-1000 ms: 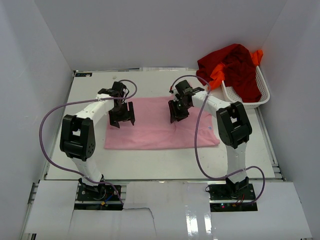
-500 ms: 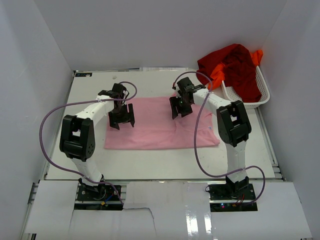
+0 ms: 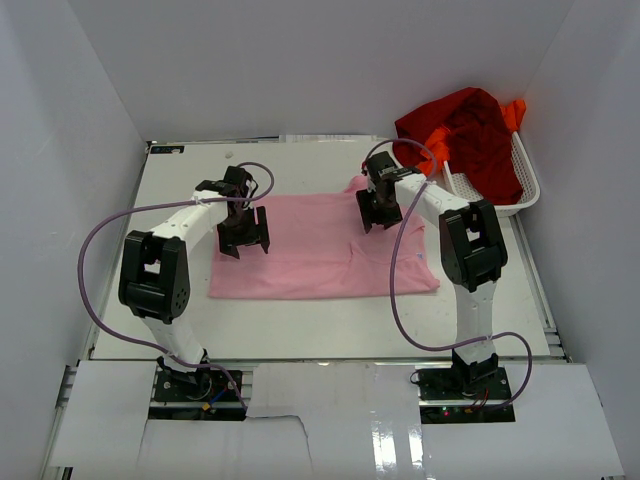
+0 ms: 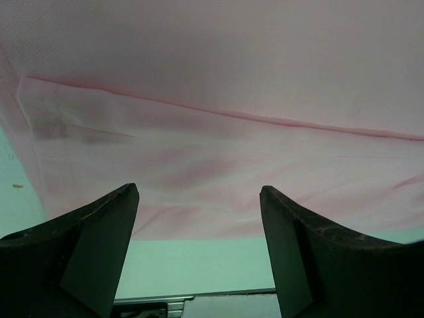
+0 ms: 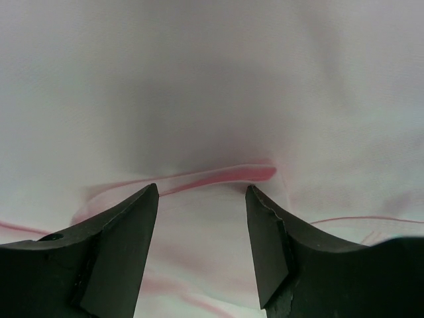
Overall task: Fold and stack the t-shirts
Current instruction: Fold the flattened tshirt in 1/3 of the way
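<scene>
Pink t-shirt (image 3: 320,258): spread flat as a broad rectangle in the middle of the white table (image 3: 170,210), in front of both arms; a small bump of cloth stands up at its far edge, by the right arm.
Left gripper (image 3: 244,243): hangs over the left part of the pink t-shirt, fingers pointing down and spread wide, nothing between them. Its wrist view shows a hem line across the cloth and bare table past the cloth's edge.
Right gripper (image 3: 379,220): over the far right part of the pink t-shirt, close to its far edge. The fingers are parted, with a raised pink fold lying below the gap. Whether the tips touch the cloth cannot be told.
Dark red t-shirt (image 3: 478,125): a crumpled heap in the basket at the far right corner, well apart from the pink one.
Orange t-shirt (image 3: 433,152): bunched under the red heap, showing at its left and upper right edges.
White mesh basket (image 3: 500,207): on the table's far right, holding those two shirts.
</scene>
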`<act>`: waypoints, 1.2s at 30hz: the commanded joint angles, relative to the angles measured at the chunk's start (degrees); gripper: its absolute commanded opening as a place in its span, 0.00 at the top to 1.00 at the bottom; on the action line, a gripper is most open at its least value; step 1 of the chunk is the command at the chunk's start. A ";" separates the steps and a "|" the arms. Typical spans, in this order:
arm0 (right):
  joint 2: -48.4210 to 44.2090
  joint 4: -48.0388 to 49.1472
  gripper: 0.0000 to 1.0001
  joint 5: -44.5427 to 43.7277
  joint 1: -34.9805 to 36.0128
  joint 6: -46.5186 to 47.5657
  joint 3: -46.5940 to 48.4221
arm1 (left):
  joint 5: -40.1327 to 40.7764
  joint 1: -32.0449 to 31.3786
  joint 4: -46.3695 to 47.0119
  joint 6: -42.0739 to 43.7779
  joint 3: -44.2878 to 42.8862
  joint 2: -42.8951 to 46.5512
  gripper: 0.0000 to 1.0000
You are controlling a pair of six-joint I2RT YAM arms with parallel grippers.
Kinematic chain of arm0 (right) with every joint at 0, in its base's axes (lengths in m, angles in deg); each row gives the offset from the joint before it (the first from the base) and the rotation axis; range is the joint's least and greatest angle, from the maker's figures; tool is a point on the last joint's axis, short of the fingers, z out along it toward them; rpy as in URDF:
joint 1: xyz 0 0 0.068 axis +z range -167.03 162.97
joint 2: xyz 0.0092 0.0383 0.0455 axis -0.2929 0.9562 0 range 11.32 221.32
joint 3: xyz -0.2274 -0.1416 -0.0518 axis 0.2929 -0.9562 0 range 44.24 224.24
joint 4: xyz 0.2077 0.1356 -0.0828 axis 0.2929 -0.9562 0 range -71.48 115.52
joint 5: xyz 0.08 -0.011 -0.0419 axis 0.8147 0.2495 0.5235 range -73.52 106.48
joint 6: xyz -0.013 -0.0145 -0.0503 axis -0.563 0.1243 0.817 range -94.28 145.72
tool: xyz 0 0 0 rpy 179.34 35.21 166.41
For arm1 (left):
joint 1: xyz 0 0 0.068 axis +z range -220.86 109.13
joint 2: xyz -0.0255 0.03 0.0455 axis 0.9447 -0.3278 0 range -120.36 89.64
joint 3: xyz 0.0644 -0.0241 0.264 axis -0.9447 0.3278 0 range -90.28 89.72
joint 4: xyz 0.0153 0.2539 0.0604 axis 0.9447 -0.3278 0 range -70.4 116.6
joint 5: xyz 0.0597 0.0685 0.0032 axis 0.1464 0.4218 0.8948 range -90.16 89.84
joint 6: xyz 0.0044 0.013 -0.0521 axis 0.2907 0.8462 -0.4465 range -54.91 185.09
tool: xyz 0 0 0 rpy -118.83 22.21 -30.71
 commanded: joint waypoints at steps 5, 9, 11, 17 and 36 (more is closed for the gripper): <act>-2.72 -0.58 0.39 -7.69 -0.43 0.72 1.47 | -0.64 0.02 0.61 0.51 0.21 3.80 0.15; -2.81 -0.58 0.40 -9.89 -0.69 0.63 0.85 | -0.82 0.02 0.79 0.51 0.38 3.54 0.15; -2.54 -0.58 0.42 -10.24 -0.95 0.72 0.67 | -0.90 0.02 0.79 0.51 0.38 3.45 0.15; -1.84 -0.58 0.54 -9.89 -1.57 0.72 0.41 | -0.64 0.02 0.88 0.60 1.08 3.71 0.15; -1.14 -0.32 0.92 -7.34 -3.06 0.28 0.15 | -0.64 0.02 1.05 0.60 1.79 3.71 0.15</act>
